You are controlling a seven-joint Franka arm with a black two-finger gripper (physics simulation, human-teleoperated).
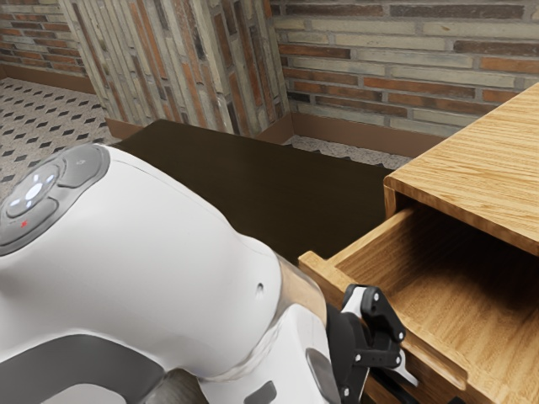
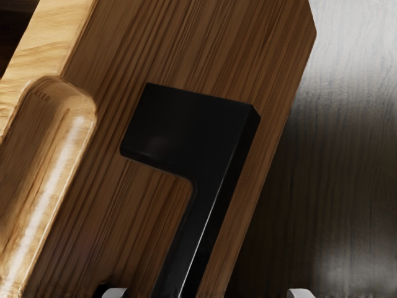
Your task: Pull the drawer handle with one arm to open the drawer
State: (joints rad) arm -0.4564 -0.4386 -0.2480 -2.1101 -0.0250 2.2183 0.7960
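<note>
The wooden drawer [image 1: 383,244] stands pulled well out of the light wood cabinet [image 1: 480,168], with its inside showing. My black gripper [image 1: 392,358] sits at the drawer's front panel, low at the exterior view's bottom edge. In the wrist view the drawer front [image 2: 155,62] is close up, with its black angled handle [image 2: 205,155] running down between my fingertips [image 2: 113,292]. The two pale tips stand wide apart on either side of the handle, and neither presses it, so the gripper is open.
My white arm [image 1: 126,278] takes up the exterior view's lower left. A dark tabletop [image 1: 253,185] lies behind the drawer. Brick walls [image 1: 404,59] and a tiled floor [image 1: 42,118] surround it.
</note>
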